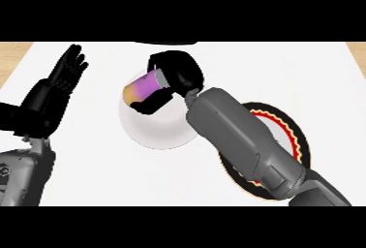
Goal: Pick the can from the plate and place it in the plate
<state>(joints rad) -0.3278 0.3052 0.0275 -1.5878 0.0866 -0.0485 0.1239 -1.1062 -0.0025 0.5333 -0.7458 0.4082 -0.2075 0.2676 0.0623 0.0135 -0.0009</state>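
Observation:
A can (143,88) with a purple body and an orange end lies tilted over the white plate (159,130) in the middle of the counter. My right hand (175,72) is curled round the can, fingers above it and thumb below. Whether the can touches the white plate is hidden by the hand. Under my right forearm lies a second plate (286,127), black with a red and yellow patterned rim and a pale centre. My left hand (66,70) stands open at the left, fingers up, away from both plates.
The white counter top (93,169) ends in a wooden edge (14,53) at the upper left. My right forearm (239,135) crosses most of the black plate.

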